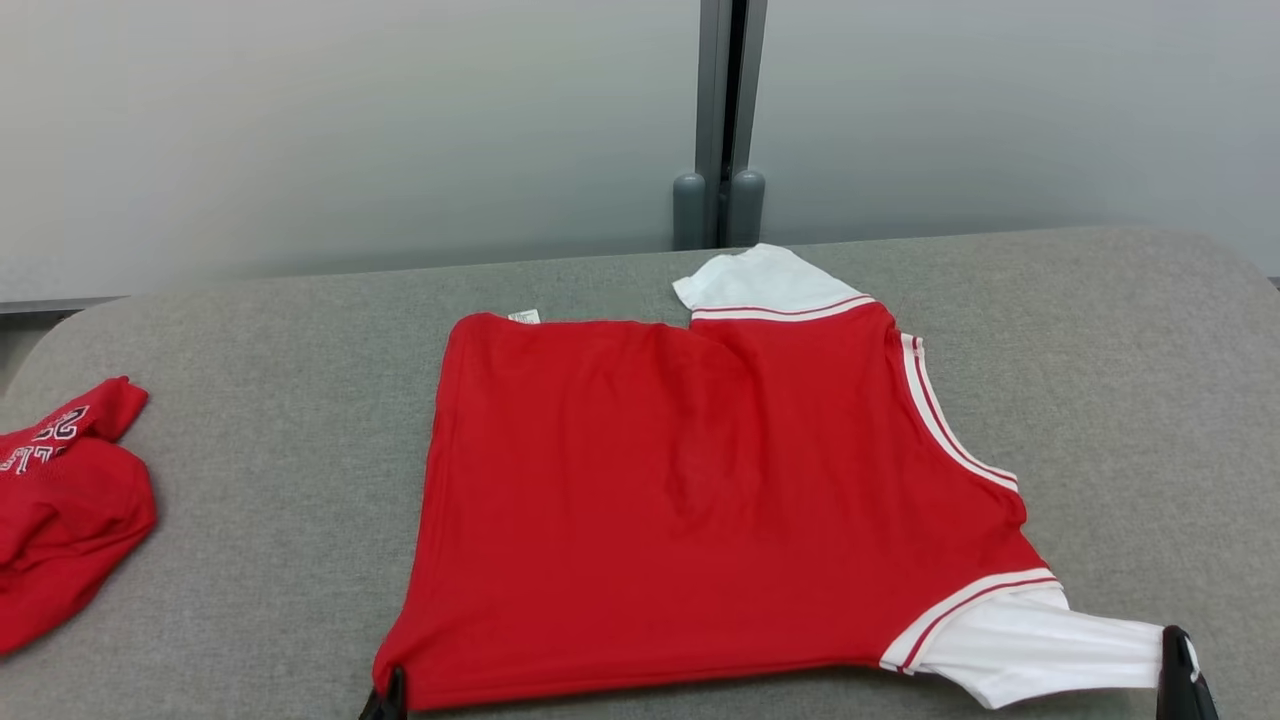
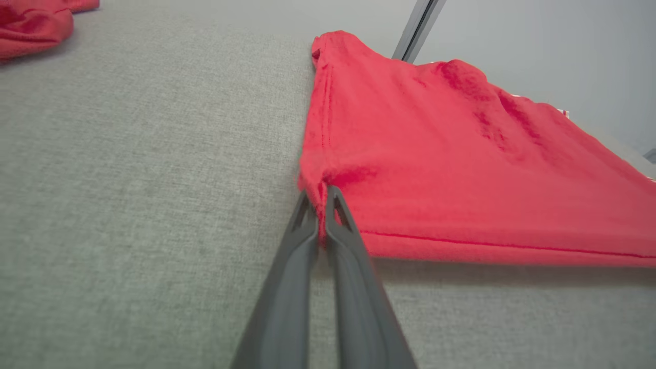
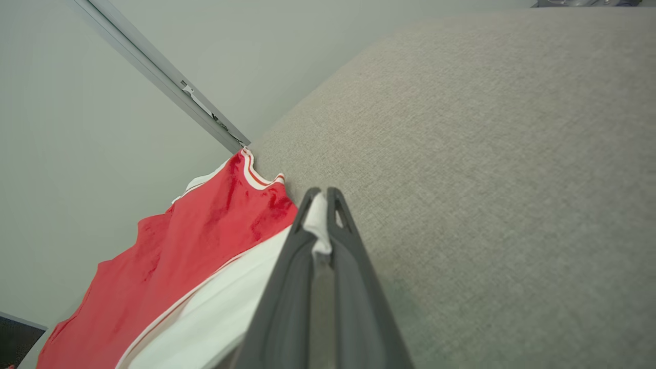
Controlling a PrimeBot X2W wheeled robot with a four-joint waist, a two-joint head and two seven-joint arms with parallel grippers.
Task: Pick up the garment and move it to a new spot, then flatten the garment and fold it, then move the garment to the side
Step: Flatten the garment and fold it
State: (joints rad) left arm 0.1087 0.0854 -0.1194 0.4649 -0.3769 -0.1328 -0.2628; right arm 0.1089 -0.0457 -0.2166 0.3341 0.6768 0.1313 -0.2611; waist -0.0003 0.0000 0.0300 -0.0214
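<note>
A crumpled red garment [image 1: 60, 500] lay at the left edge of the table [image 1: 250, 470]. The left gripper [image 2: 319, 200] was clamped on the near hem corner of the red shirt [image 1: 700, 480] — spread flat mid-table — and the right gripper [image 3: 322, 200] pinched its white sleeve [image 1: 1050, 640].

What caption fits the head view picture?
Left gripper and right gripper pinch the red shirt spread on the grey table.

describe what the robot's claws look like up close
The left claw and the right claw look alike. Each has two long, slim, dark grey fingers with a matte, plastic-like finish. They taper to narrow tips, with a small triangular cut-out near each tip.
</note>
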